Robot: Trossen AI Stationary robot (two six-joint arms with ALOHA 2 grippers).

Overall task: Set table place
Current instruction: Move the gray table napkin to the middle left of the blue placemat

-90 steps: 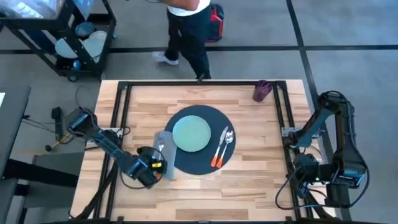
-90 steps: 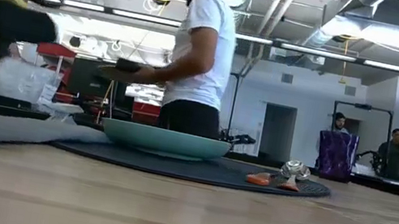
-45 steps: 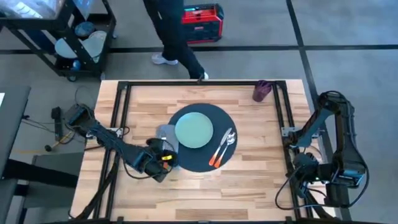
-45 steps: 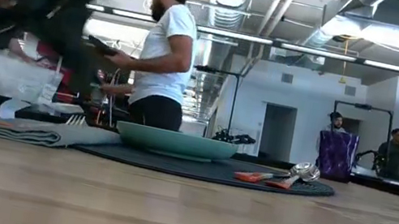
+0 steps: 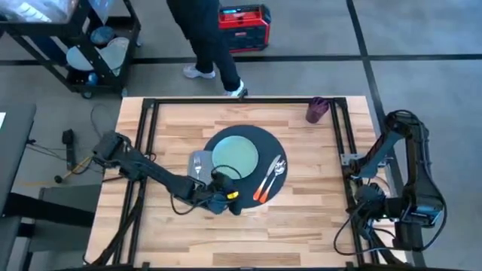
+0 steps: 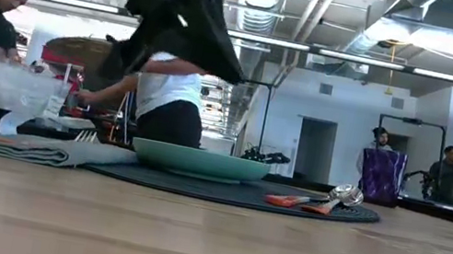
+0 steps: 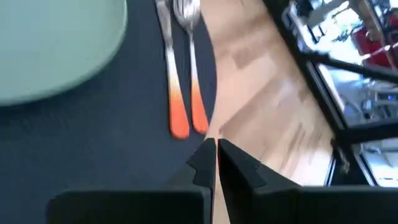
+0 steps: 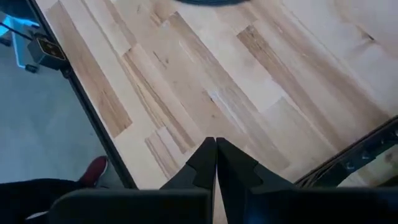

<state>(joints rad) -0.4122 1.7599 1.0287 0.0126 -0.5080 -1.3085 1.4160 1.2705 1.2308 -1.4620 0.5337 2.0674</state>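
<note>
The round dark placemat [image 5: 248,190] lies mid-table and carries the pale green plate [image 5: 234,154]. To the plate's right lie two orange-handled pieces of cutlery [image 5: 269,179]. A grey folded napkin [image 5: 198,162] lies at the mat's left edge with a fork on it. My left gripper [image 7: 216,147] is shut and holds nothing. It hovers above the mat's near edge, just short of the orange handles [image 7: 186,121]. In the low view its arm [image 6: 171,15] is raised well above the plate. My right gripper [image 8: 216,147] is shut over bare wood by the table's right edge.
A purple cup [image 5: 317,110] stands at the table's far right corner. Black frame rails [image 5: 147,135] run along the table's sides. People stand beyond the far edge near a black cart [image 5: 90,45]. Bare wood lies along the near edge.
My left gripper has swung from beside the napkin toward the table's right, along the placemat's near edge, and has risen. The placemat with the plate and cutlery shifted slightly toward the right at the start. A person beyond the table walked left.
</note>
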